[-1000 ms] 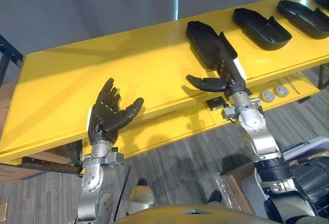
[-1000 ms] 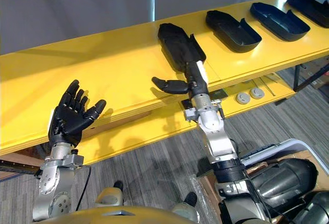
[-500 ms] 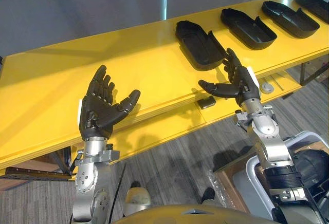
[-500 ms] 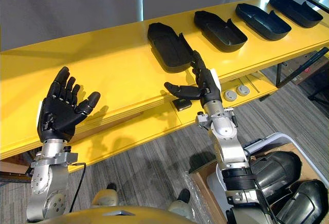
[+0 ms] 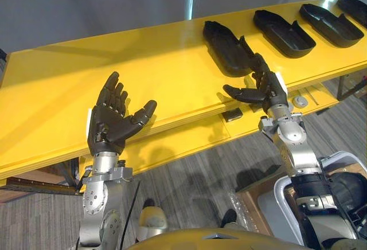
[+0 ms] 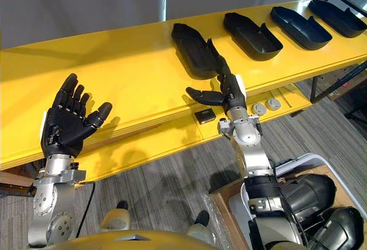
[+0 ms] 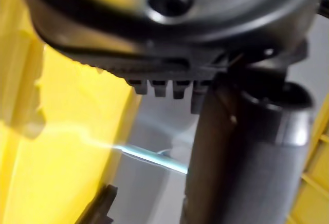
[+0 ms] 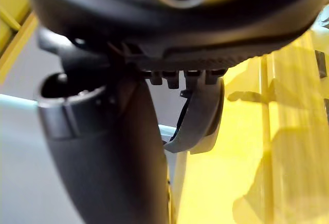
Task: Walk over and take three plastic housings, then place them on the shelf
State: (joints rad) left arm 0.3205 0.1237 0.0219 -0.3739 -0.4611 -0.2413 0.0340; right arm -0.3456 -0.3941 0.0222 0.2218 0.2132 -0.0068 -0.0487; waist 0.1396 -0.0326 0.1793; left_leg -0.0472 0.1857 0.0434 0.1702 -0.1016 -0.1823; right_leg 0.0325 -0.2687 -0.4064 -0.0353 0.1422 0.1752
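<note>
Right hand first: its fingers point(image 6: 223, 77) are straight and fanned out, thumb point(image 6: 200, 96) stuck out sideways, holding nothing. The fingertips sit right at the near end of the first plastic housing point(image 5: 225, 46), at the front edge of the yellow table point(image 5: 63, 95). From where I'm standing I honestly can't tell whether they touch it or just hover over it. The rest of the right hand point(image 5: 269, 91) hangs just off that front edge, arm rising from below.

The left hand point(image 5: 109, 127) is the same deal: fingers point(image 5: 113, 91) straight and relaxed, thumb point(image 5: 147, 111) out, palm turned up and empty. It's held over the table's front edge, well apart from any housing.

The housings are all on the table top. The first one is a black open shell lying hollow side up. The second housing point(image 5: 284, 25), third housing point(image 5: 332, 23) and fourth housing point(image 5: 354, 3) make a row with it along the table's right stretch, each apart from the next.

Below the table top there's a lower yellow ledge point(image 5: 183, 141). On it sit a small black block point(image 5: 232, 114) near the right wrist and two grey discs point(image 6: 267, 106) next to each other. Grey carpet floor point(image 5: 195, 181) lies under the table.
</note>
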